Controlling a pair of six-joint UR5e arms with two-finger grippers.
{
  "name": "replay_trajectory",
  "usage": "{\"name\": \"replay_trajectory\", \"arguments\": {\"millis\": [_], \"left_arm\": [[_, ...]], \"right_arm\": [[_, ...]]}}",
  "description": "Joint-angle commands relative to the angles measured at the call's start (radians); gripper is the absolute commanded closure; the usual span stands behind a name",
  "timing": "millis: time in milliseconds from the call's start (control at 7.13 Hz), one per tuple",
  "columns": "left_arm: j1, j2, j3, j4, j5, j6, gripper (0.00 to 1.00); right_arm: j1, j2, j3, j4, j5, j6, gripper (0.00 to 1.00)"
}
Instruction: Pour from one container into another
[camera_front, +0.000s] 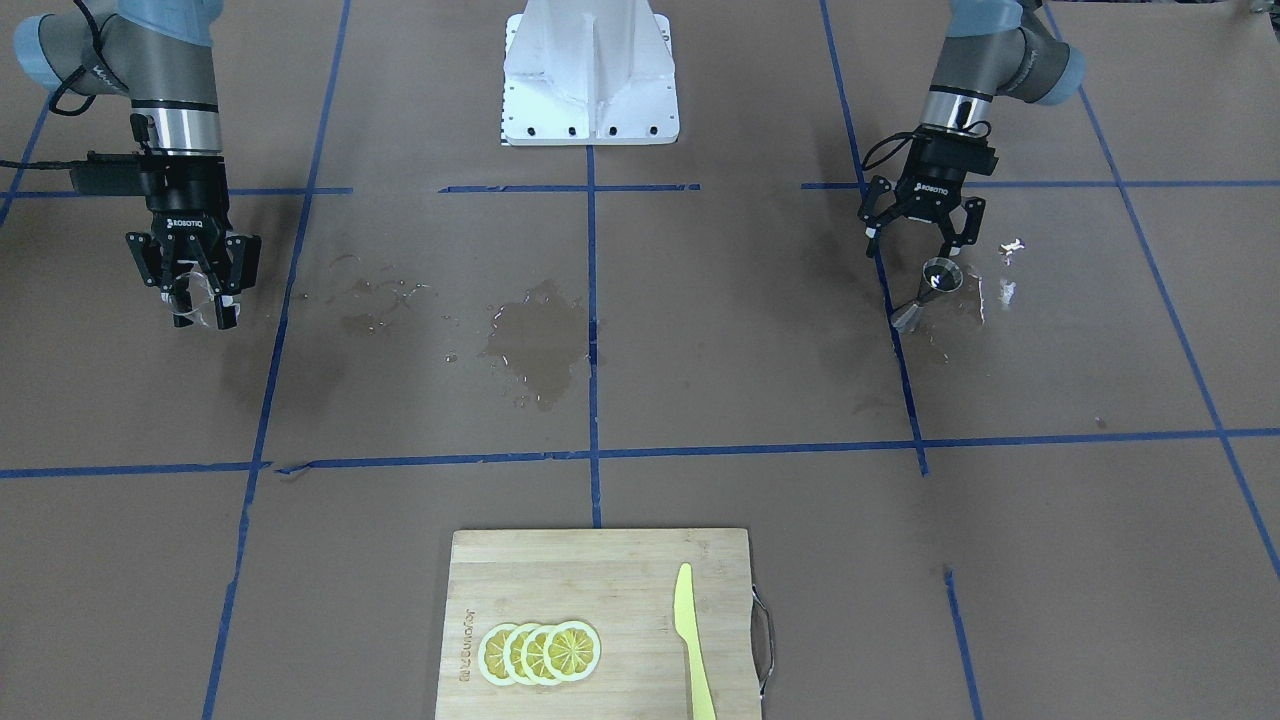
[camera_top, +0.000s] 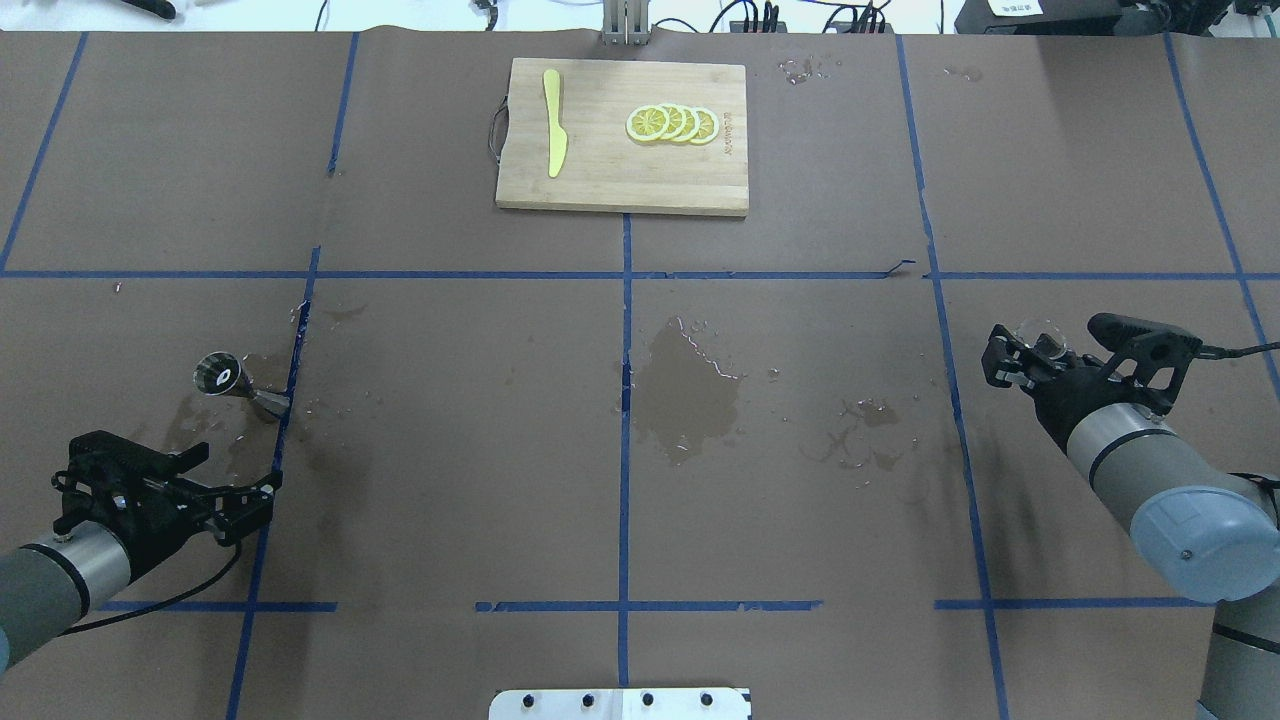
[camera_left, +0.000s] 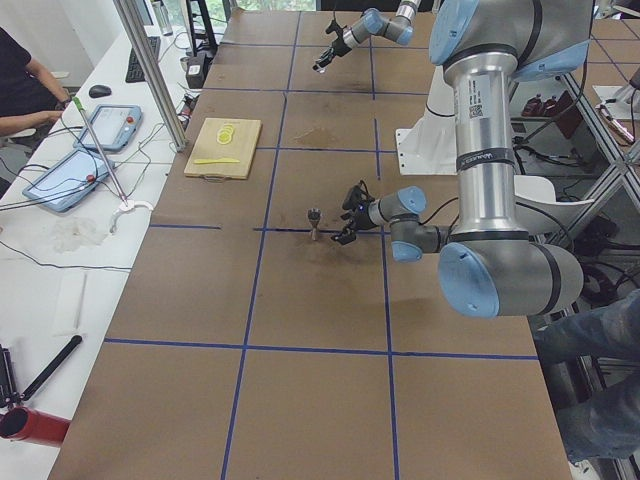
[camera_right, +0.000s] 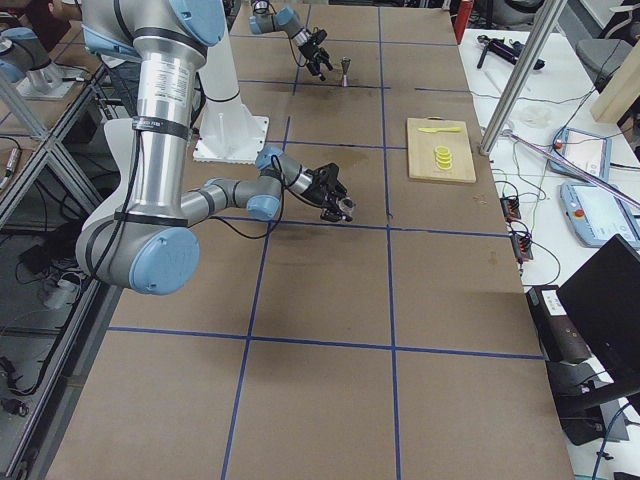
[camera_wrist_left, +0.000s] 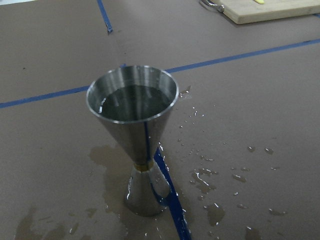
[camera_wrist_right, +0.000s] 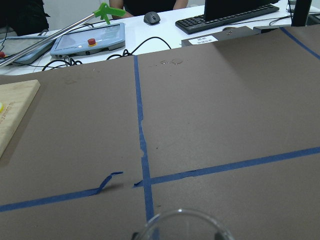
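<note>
**Cup in one hand, jigger far away on the other side**

I look at my screens and see the small clear glass cup (camera_wrist_right: 182, 226) in the right gripper (camera_front: 200, 305). The two black fingers are squeezed around it and hold it up off the brown paper table (camera_front: 700, 400). I cannot tell if any water is in the cup.

The little shiny steel jigger with two cones and a thin middle (camera_wrist_left: 135, 125) stands upright on the far left side, on a blue tape line (camera_wrist_left: 170, 202). It is well apart from the cup. Its top cone has dark water in it, almost up to the rim. There are wet drops all around its foot.

The left gripper (camera_front: 920, 240) is near the jigger, on the robot's side of it. Its fingers are spread wide and touch nothing.

A big wet puddle (camera_front: 535, 340) lies on the table between the two arms.

I think the pouring part may be done, because the jigger looks full and the cup is far off. If so, my next move is to put the cup down softly, standing up, and then let go.

If more water must go in, I have to carry the cup all the way across, hold it right over the jigger's small mouth, and tip it very slowly. The jigger is thin and could fall over, and it could easily spill.
</note>
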Motion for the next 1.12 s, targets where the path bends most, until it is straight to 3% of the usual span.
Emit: {"name": "replay_trajectory", "arguments": {"millis": [0, 280, 561, 841, 982], "left_arm": [[-0.063, 0.056, -0.077, 0.006, -0.171, 0.003, 0.0], [-0.114, 0.109, -0.148, 0.009, -0.326, 0.016, 0.0], [-0.187, 0.11, -0.163, 0.008, -0.417, 0.052, 0.0], [-0.2, 0.11, -0.163, 0.008, -0.429, 0.054, 0.0], [-0.2, 0.11, -0.163, 0.008, -0.429, 0.055, 0.0]], "right_arm": [[-0.03, 0.003, -0.011, 0.003, -0.028, 0.0, 1.0], [-0.093, 0.041, -0.079, 0.002, -0.078, 0.094, 1.0], [-0.165, 0.058, -0.131, 0.0, -0.215, 0.103, 1.0], [-0.188, 0.058, -0.156, 0.002, -0.264, 0.103, 1.0], [-0.188, 0.057, -0.156, 0.002, -0.274, 0.101, 0.88]]}}
